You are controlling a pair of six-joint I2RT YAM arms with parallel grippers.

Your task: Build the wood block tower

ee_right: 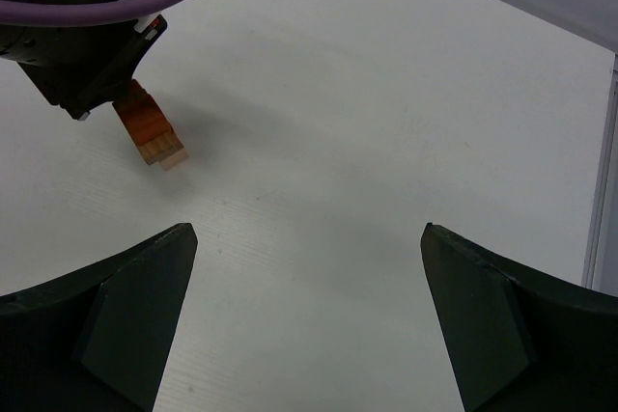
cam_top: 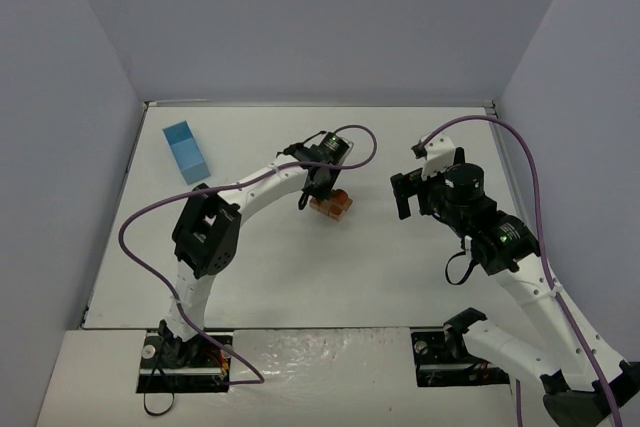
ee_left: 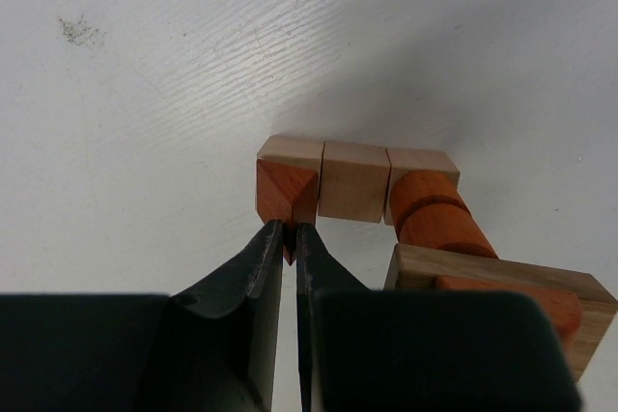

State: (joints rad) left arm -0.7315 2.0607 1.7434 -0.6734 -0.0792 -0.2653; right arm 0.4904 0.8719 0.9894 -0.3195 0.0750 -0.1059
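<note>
Left gripper (ee_left: 287, 236): my jaws together, tips at the red wedge (ee_left: 283, 190), its near corner.
Block row (ee_left: 352, 180): crosswise, just beyond my tips.
Right gripper (ee_right: 307, 233): jaws apart, well right.

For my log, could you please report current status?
Left claw shut, tips at red wedge. Right claw open, empty. Wood blocks clustered. Blue box well aside.

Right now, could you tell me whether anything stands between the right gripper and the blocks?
Nothing visible lies on the table between the open right gripper and the blocks. The shut left gripper sits at the blocks' other side, partly over them.
</note>
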